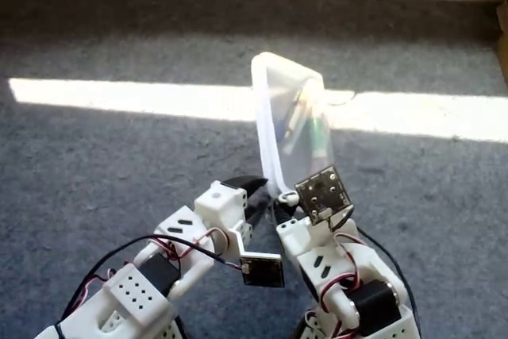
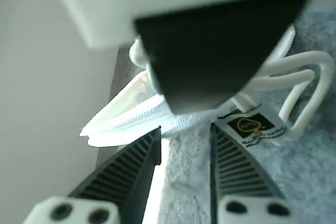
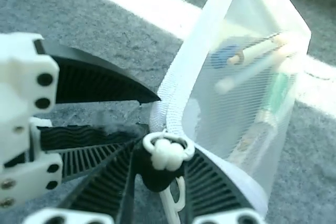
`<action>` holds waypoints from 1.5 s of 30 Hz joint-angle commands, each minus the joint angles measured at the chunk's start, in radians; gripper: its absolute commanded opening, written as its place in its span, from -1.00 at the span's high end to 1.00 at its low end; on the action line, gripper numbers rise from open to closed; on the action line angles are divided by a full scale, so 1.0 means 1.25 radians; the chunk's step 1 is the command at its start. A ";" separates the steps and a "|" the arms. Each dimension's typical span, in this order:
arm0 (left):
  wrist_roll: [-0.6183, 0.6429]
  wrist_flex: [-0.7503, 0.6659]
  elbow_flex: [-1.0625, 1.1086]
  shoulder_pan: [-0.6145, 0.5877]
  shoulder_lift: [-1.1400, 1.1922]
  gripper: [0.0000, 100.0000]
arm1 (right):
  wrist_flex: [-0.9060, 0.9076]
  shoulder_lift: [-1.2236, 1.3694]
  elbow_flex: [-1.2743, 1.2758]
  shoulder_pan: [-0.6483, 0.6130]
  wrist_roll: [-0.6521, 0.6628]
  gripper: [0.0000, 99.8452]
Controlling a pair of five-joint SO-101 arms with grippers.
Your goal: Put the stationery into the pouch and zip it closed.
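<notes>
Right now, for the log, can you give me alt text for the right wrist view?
The right gripper is shut on the zip pull of a white mesh pouch standing on edge on grey carpet, pens showing inside. The left gripper, open, sits at the pouch's zip end.

Grips the white zipper pull (image 3: 168, 153) at the near corner of the mesh pouch (image 3: 236, 124) with the right gripper (image 3: 159, 171), jaws closed. Shows pens (image 3: 252, 59) inside, through the mesh. Faces the left gripper (image 3: 146, 114), jaws spread, just beside the pouch's edge, above the grey carpet (image 3: 94, 30).
</notes>
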 commanded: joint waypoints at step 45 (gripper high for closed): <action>0.360 0.209 -0.213 -0.217 -0.018 0.61 | -0.036 -0.004 -0.192 0.206 0.064 0.99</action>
